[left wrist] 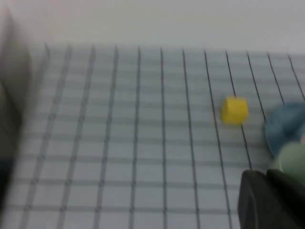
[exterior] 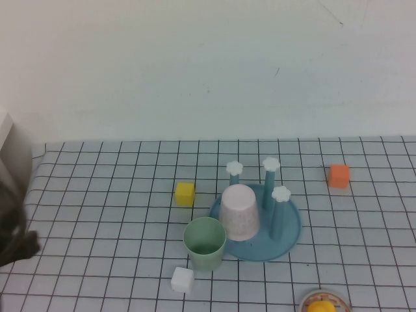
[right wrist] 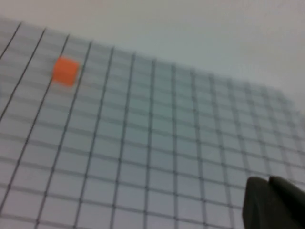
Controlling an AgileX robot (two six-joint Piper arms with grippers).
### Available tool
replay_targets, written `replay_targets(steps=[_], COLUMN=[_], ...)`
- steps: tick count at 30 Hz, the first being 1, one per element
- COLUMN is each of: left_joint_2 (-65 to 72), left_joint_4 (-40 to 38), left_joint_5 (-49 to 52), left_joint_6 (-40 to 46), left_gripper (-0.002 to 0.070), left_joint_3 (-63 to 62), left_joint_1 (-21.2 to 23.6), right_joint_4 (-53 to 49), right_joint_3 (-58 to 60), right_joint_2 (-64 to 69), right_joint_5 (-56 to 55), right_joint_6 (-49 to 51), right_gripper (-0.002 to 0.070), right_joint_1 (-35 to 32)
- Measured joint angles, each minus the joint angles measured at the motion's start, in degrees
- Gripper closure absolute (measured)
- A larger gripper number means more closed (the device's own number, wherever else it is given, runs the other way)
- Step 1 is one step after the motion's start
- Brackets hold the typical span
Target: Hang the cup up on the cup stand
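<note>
— Where's the cup [exterior: 205,242]?

— Upright on the grid mat, mouth up, touching the stand [exterior: 288,237] at its 8 o'clock edge. A pink cup [exterior: 239,211] already sits inverted on the stand, likely over a peg; three capped pegs are free.

— The arms?

— Left gripper [exterior: 19,247] is a dark blur at the mat's 9 o'clock edge, well apart from the cup; whether its jaws are open I cannot tell. Right gripper [right wrist: 274,202] shows only in its wrist view, jaws together, holding nothing.

— Any writing?

— None readable.
</note>
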Motion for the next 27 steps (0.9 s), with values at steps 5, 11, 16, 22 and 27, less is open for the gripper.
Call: replay_targets(steps=[5,11,16,22,27], left_joint_2=[11.97,26.04,35.62,47.35,57.20], left_joint_4=[-13.98,-35.80,-53.01,-56.32,-42.10], left_joint_5=[0.55,4.88,8.53,10.43,12.04], left_joint_6=[9.73,28.55,48.93,62.79,57.45], left_gripper=[0.0676,0.0676,0.0673,0.0427,0.0141], left_joint_3=[-0.75,-6.48,-13.70,-24.26,-34.79], left_joint_1=[0.00,0.00,-0.48,-5.60,-10.52], right_joint_4=[12.41,23.03,24.55,24.82,25.04], right_joint_3=[0.00,0.00,0.00,0.00,0.00], right_joint_2=[6.76,10.76,11.72,11.72,11.72], right_joint_5=[-0.04,-0.02,-0.63,-1.24,-1.45], right_joint_6=[-11.38,-22.56,-24.79,-24.99,-25.13], right_gripper=[0.0678,0.0678,0.0678,0.0678,0.0678], right_joint_1=[0.87,1.09,1.09,1.09,1.09])
